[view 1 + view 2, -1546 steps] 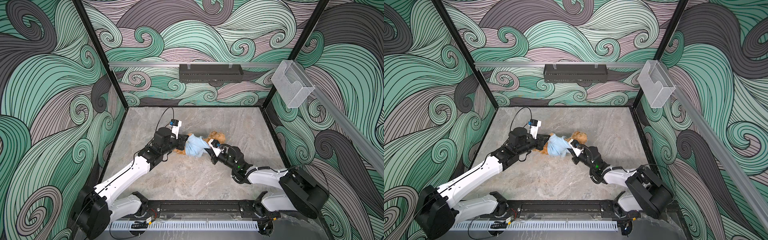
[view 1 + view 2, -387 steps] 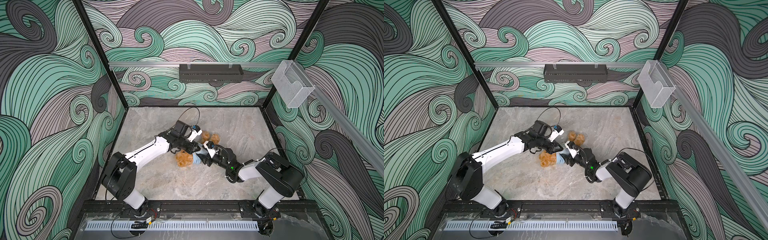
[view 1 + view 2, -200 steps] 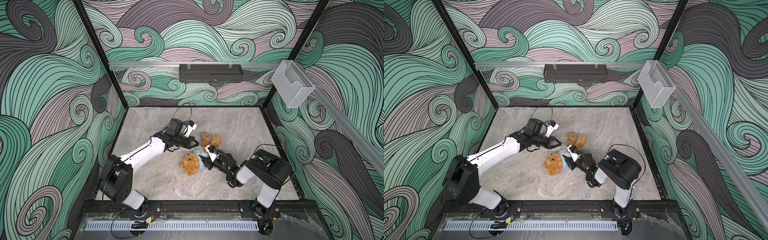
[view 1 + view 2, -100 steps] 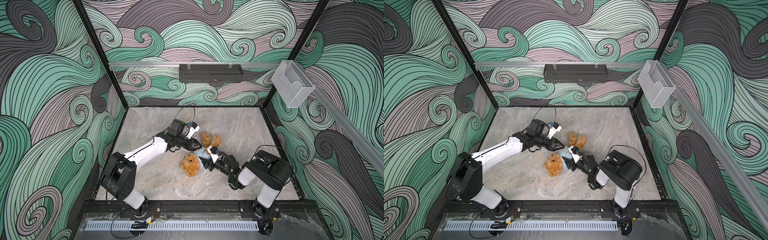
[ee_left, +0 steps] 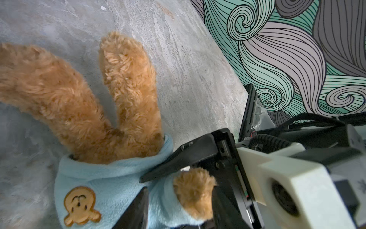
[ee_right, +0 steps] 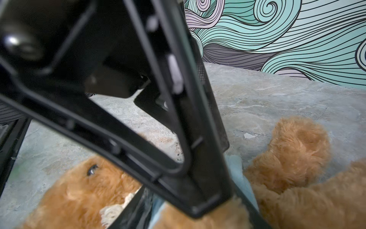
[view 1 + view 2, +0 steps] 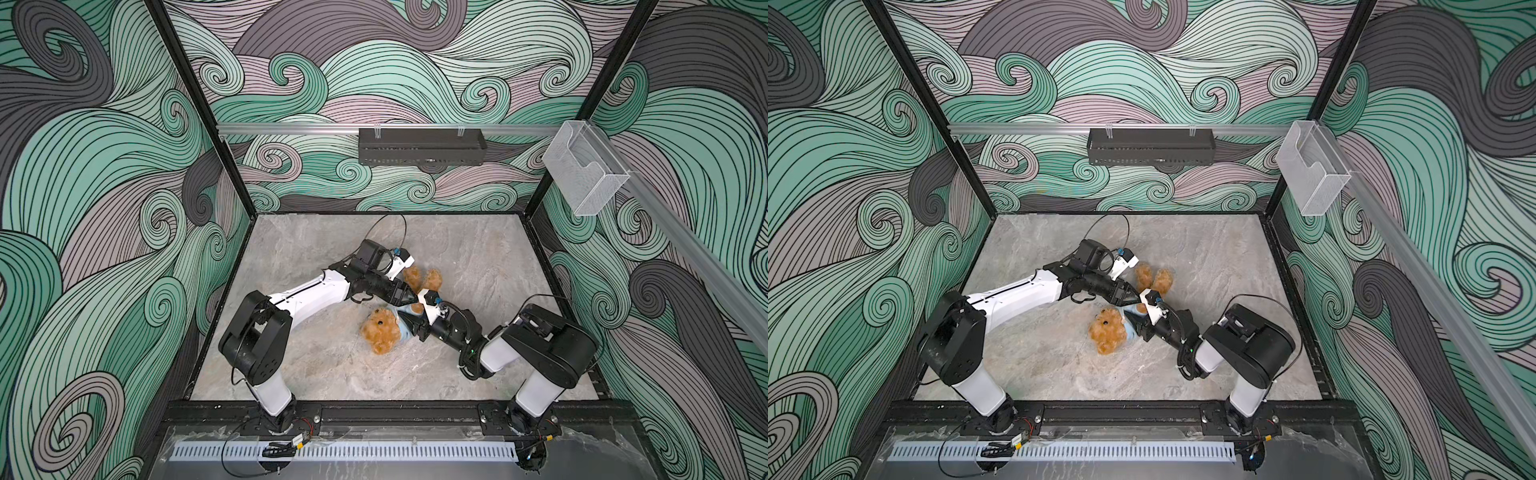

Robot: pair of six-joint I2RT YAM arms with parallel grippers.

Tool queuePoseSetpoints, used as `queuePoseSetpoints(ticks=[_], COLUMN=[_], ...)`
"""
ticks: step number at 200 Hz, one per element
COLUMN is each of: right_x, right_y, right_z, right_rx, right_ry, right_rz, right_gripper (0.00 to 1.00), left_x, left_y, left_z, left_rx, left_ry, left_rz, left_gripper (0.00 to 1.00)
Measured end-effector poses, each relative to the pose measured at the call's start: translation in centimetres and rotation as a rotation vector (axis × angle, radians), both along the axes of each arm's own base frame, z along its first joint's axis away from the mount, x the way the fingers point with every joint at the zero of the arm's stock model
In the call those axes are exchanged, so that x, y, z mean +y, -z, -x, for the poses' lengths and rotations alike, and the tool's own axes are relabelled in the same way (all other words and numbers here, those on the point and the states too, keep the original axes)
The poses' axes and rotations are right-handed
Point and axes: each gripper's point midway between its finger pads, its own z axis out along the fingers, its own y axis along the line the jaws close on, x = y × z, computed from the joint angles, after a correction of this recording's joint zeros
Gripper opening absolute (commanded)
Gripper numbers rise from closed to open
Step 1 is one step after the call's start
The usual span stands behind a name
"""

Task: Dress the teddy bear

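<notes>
a: teddy bear (image 7: 384,332) noted mid-table (image 7: 332,374), laid on its back, head toward the near edge, light-blue hoodie (image 5: 111,184) worn.
b: left gripper (image 7: 412,300) seen over the hoodie; jaws parted. right gripper (image 7: 412,325) set astride the sleeved paw, jaws parted; hold cannot be told.

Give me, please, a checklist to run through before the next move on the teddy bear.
1. teddy bear lying on the table, head uncovered: ok.
2. blue garment over torso, both legs out of hem: ok.
3. One paw out through its sleeve: ok.
4. Other arm sleeved: cannot tell.
5. left tool free of fabric: cannot tell.
6. right tool clear of the paw: not ok, the paw sits between its jaws.
</notes>
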Motion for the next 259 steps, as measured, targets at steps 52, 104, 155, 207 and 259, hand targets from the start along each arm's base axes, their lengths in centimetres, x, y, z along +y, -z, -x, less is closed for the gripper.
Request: queuePoseSetpoints(ticks=[52,104,155,207,259], right_x=[-0.1,0.0,-0.1,-0.8,0.2], right_y=[0.1,0.2,0.6,0.1,-2.1], right_z=[0.0,-0.2,-0.3,-0.1,-1.2], right_rx=[0.016,0.026,0.042,0.020,-0.025], right_ry=[0.001,0.004,0.010,0.013,-0.011], right_rz=[-0.001,0.004,0.019,0.051,0.037], right_gripper=[0.50,0.48,0.63,0.70,0.51], left_x=[-1.5,-1.8,-1.4,-0.7,-0.4], left_y=[-0.3,0.8,1.7,1.0,0.4], left_z=[0.6,1.4,1.2,0.5,0.2], left_rx=[0.000,-0.011,-0.037,-0.044,-0.043], left_ry=[0.053,0.103,0.095,0.066,0.057], left_rz=[0.010,-0.058,-0.117,-0.110,-0.097], left_gripper=[0.48,0.39,0.16,0.05,0.00])
